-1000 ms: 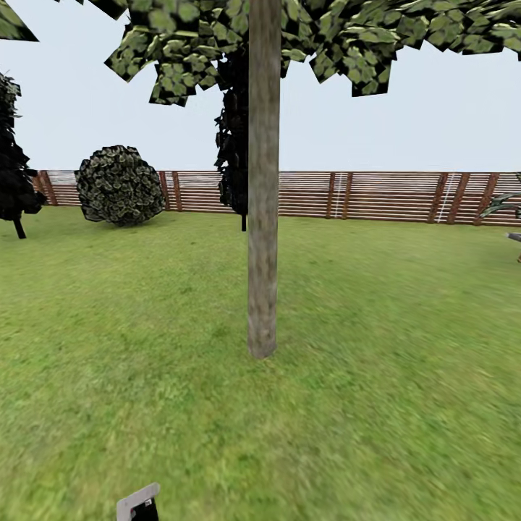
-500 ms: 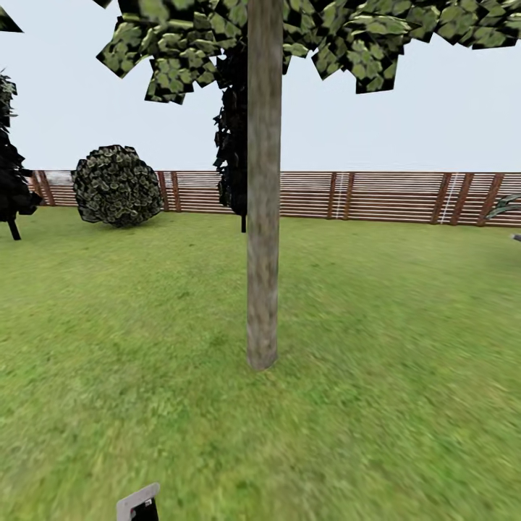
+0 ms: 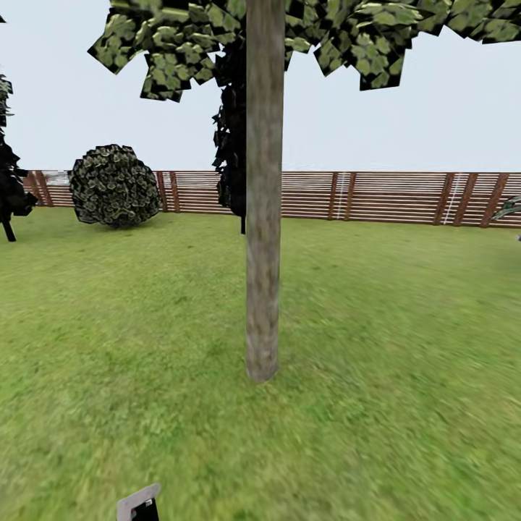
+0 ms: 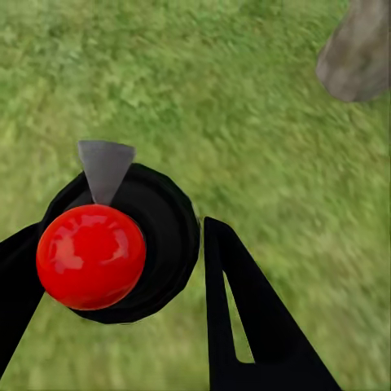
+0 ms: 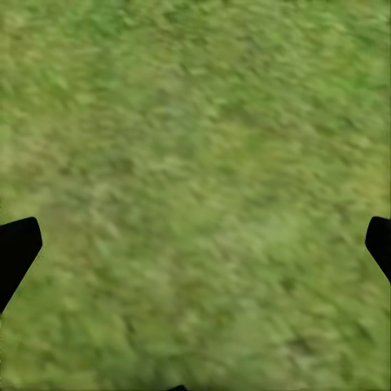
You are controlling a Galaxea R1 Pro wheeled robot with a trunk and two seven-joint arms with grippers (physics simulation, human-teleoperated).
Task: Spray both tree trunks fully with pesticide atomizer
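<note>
The left tool [image 4: 122,269] is clamped on the pesticide atomizer [image 4: 122,244]: its 2 black fingers [image 4: 244,318] bracket a round black body with a glossy red ball at its centre and a short grey nozzle pointing out toward 12 o'clock in the left wrist view. In the head view the grey nozzle tip pokes up at the 7 o'clock edge of the picture. The right tool [image 5: 195,244] is spread wide and holds nothing, just its 2 black fingertips at 3 and 9 o'clock over grass.

Dead ahead at 12 o'clock from the robot stands 1 of the trees, its tree trunk [image 3: 262,217] a mottled grey-brown column rising from the lawn into blocky green leaves [image 3: 304,36]. No white specks are visible on the bark, so I judge spraying on this trunk is not yet done.

Risks, as I judge them: the nozzle points at grass beside the trunk base [image 4: 358,53], not at bark, so a squirt now would be wasted; mist from 1 side may leave the far side bare.

The grass lawn [image 3: 405,376] is flat and open. A brown slatted fence [image 3: 391,195] closes the back, with a round bush [image 3: 116,184] at 10 o'clock and a dark tree [image 3: 231,130] behind the trunk.
</note>
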